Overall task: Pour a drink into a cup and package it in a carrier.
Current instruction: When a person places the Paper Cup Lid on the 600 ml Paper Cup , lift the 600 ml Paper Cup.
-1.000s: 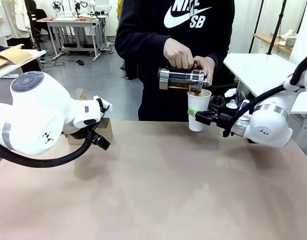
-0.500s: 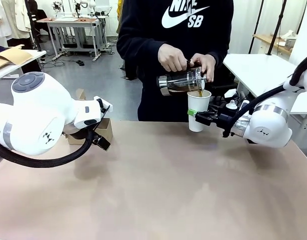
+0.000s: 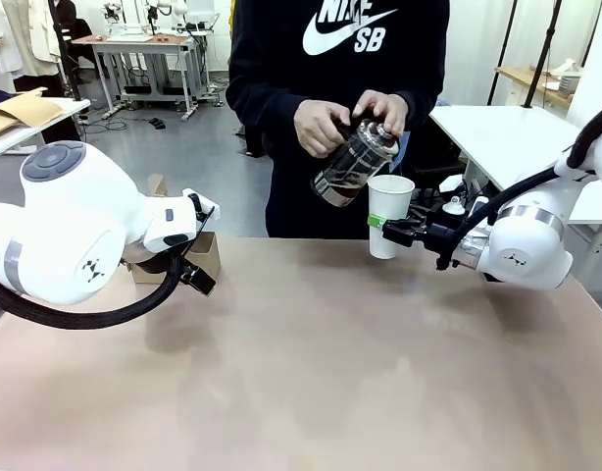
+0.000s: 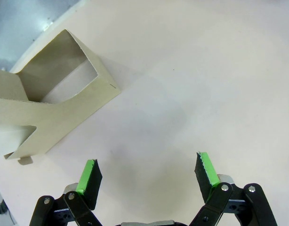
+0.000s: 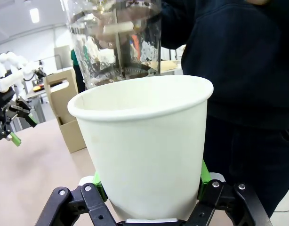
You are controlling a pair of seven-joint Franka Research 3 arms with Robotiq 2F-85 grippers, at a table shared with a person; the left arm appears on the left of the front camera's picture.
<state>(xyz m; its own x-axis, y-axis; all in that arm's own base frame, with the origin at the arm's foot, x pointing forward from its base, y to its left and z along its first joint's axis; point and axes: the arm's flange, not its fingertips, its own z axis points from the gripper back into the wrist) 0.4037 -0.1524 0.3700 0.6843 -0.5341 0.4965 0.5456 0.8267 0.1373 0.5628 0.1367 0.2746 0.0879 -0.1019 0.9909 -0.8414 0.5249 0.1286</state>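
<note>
At the far right of the desk (image 3: pixel 330 373) the cup (image 3: pixel 390 221) is held upright by the R jaws, which are clamped on its lower part from the right side. In the right wrist view the green pads (image 5: pixel 204 175) are seen pressed on both sides of the cup, near its bottom. The cup is w/o lid and its rim is open. Whether its bottom touches the desk cannot be told. Its inside is hidden, so the level of the drink in it cannot be told either.

Just left of the cup's rim, and a bit higher, the glass jug (image 3: pixel 353 162) w/ silver bands is held tilted by the person at the far side. Its base is turned down-left and its top up-right. One hand (image 3: pixel 319 126) is placed at the jug's left side, the other hand (image 3: pixel 384 106) on its top. The drink inside the jug is seen, dark brown, in its lower part. In the right wrist view the jug is seen close behind the cup's rim; touching or apart, it cannot be told.

At the far left the carrier (image 3: pixel 211 253) is set on the desk, partly hidden behind the L arm (image 3: pixel 75 231). Its tall handle tab is seen in the right wrist view. The L jaws are spread wide apart w/ nothing btw. them and are held above the bare desk. The carrier is near them but apart from their pads.
</note>
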